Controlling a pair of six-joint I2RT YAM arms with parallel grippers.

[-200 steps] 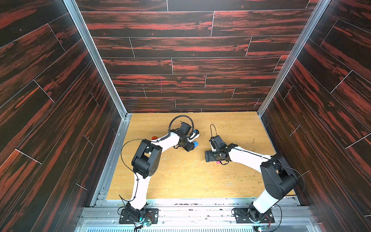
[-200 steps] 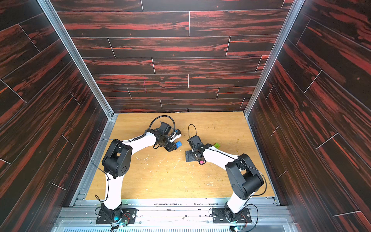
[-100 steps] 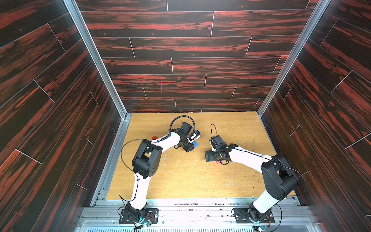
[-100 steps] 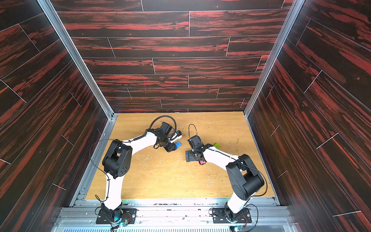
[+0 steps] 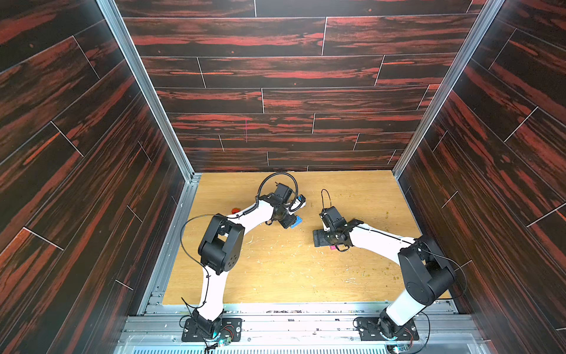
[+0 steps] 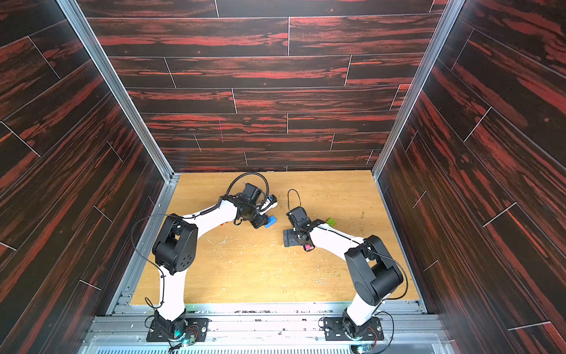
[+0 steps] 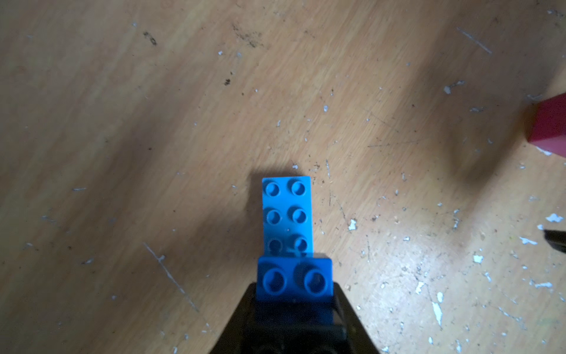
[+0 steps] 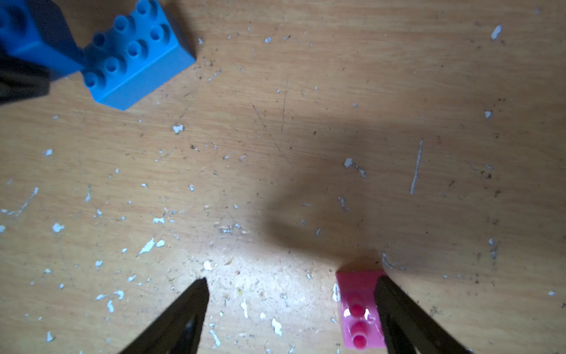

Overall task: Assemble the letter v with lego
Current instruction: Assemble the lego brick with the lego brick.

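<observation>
The left gripper [image 7: 294, 289] is seen clamped on a dark blue brick [image 7: 294, 280], with its jaws pressed against two opposite sides. This square brick is held above one end of a light blue long brick [image 7: 288, 211]. The long brick lies flat on the wooden table [image 7: 122, 122], and all four pairs of its studs are left uncovered. In both top views the blue pieces are found just below the middle of the frame, at the tip of the left arm [image 5: 254, 214].

The right gripper [image 8: 291, 280] is shown low over the table with its jaws spread wide and nothing gripped. A pink brick [image 8: 358, 309] lies flat just inside one finger [image 8: 404, 318] and is partly hidden by it. Whether the two touch cannot be told, and the rest of the gap is bare wood. In both top views the pink brick is seen a little right of centre, peeping out from under the wrist of the right arm [image 5: 376, 242], well apart from the blue pieces.

A green brick [image 6: 330, 221] is visible in a top view, right of centre and just behind the right arm. A small red brick [image 5: 235, 210] is visible left of centre, close beside the left arm. The table is scattered with white flecks [image 8: 147, 246] — most thickly between the two grippers.
</observation>
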